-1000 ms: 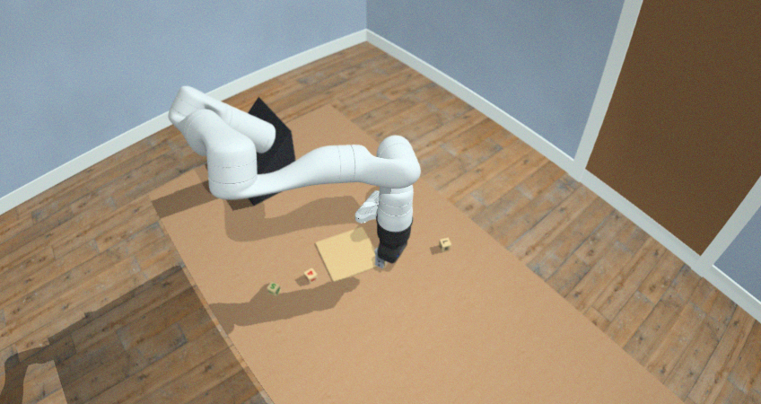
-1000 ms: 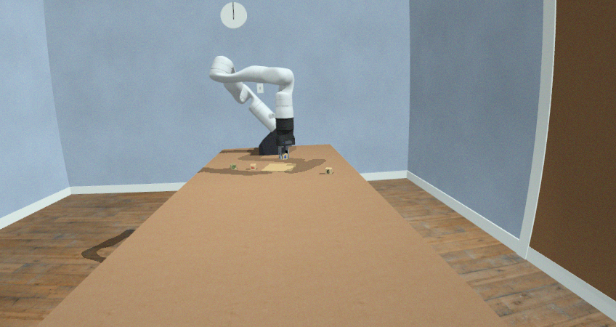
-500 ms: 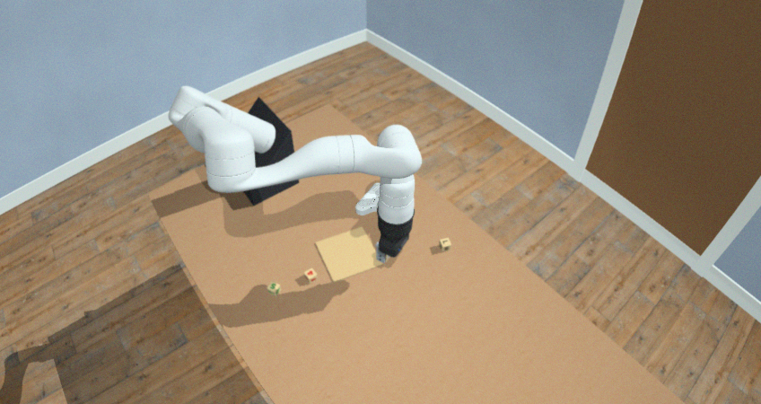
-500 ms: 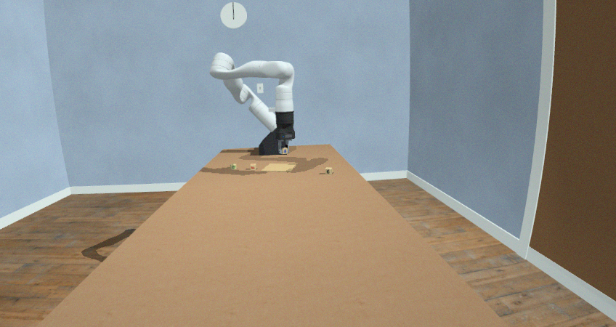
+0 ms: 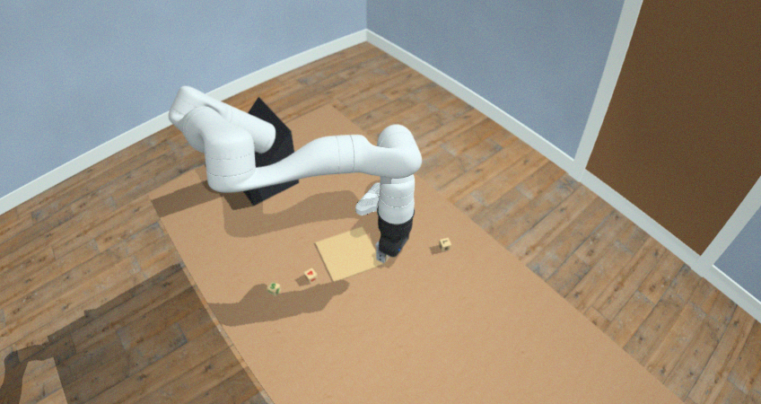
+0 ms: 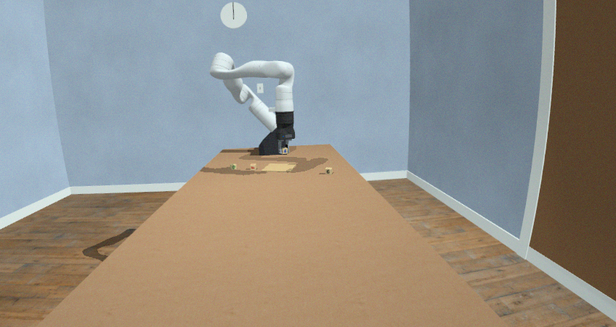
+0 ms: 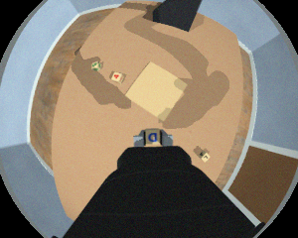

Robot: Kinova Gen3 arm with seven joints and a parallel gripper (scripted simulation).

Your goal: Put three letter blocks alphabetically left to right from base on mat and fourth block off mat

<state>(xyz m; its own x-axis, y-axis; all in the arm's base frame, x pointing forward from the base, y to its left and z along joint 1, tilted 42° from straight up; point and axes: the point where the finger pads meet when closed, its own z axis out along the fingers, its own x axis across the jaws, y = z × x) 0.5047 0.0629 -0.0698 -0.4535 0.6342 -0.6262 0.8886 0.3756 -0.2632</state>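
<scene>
Blue-lettered and wooden, a small cube [image 7: 153, 137] sat clamped in the black end effector [image 7: 153, 138], lifted above the brown desk [image 5: 427, 314] just beside the pale square mat's [image 5: 345, 255] right edge. Its letter faced upward; a cube, it had no long axis. To my eye, the mat lay immediately leftward of it, toward the red-lettered block [image 5: 310, 275].

Blue-marked block [image 7: 152, 137] (between jaws), aloft

Arm [image 5: 330, 157]: glossy white rounded links, faint seam lines | wrist: black section | hand [image 5: 380, 257]: black, blocky | base: black.
</scene>
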